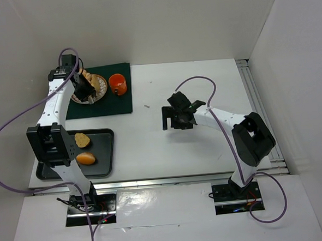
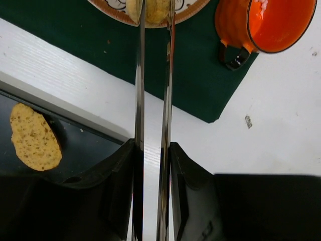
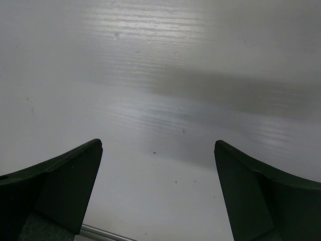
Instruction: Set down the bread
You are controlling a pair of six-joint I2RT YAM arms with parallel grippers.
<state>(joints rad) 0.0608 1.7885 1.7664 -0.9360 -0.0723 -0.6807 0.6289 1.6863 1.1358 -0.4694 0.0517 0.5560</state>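
A white tabletop [image 1: 195,145] carries a dark green rectangular cloth mat [image 1: 121,104] at its far left corner. On the mat lie a round patterned plate [image 1: 101,83] and, just beside it on the right, an orange cup [image 1: 118,84]. The left arm stretches to the plate with the left pincer [image 1: 88,94] down over it, next to small golden bread rolls [image 1: 85,76]. Its jaws stand mostly closed.

At the near left sits a black rectangular tray [image 1: 105,151]. It holds two golden-orange oval rolls [image 1: 82,139], one nearer than the other and not touching.

The right pincer [image 1: 174,119] hangs over bare tabletop, well apart from the mat, jaws spread.
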